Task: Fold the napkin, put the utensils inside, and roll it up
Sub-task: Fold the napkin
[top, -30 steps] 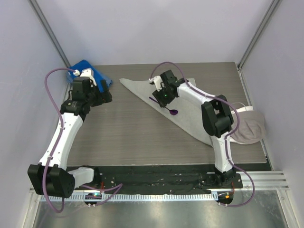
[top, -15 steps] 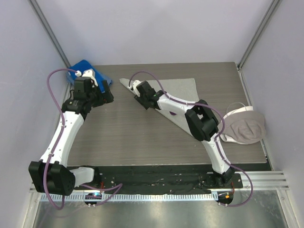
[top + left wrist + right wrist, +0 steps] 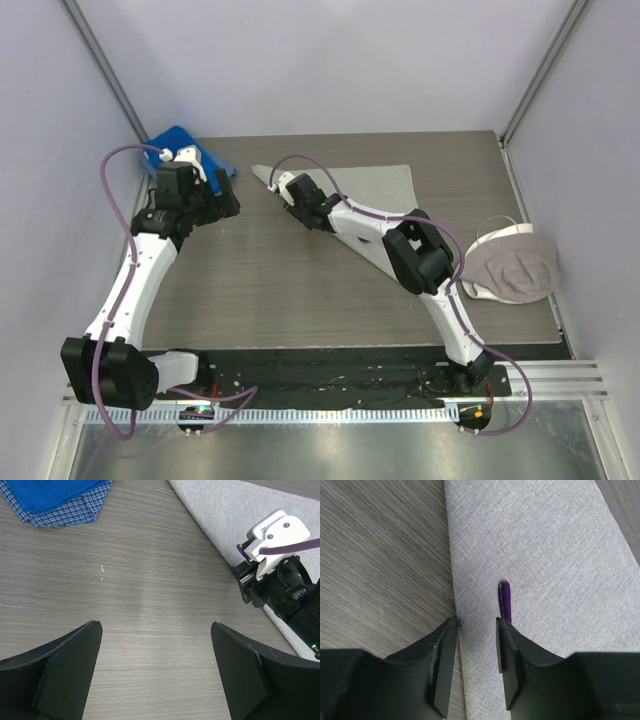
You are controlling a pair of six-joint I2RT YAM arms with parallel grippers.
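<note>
Napkin lies spread flat on the far half of the tabletop, folded into a long grey triangle whose narrow corner points toward the left arm. The right arm reaches across the napkin, and the right fingers sit low at that narrow corner. In the right wrist view these fingers stand partly apart, straddling the napkin's folded edge: one finger is over bare wood and the other over cloth. Flat fabric shows in the gap, and nothing is pinched. The purple utensil rests on the napkin. Its rounded handle tip shows just beside the finger on the cloth side, and the rest is hidden behind that finger.

The left fingers hang wide open above bare tabletop, holding nothing, near the napkin's corner but apart from it. A bright blue towel is bunched in the far left corner, and in the left wrist view it lies on a checked cloth. A beige-grey cloth with a white edge sits crumpled at the right side, well apart from the napkin.
</note>
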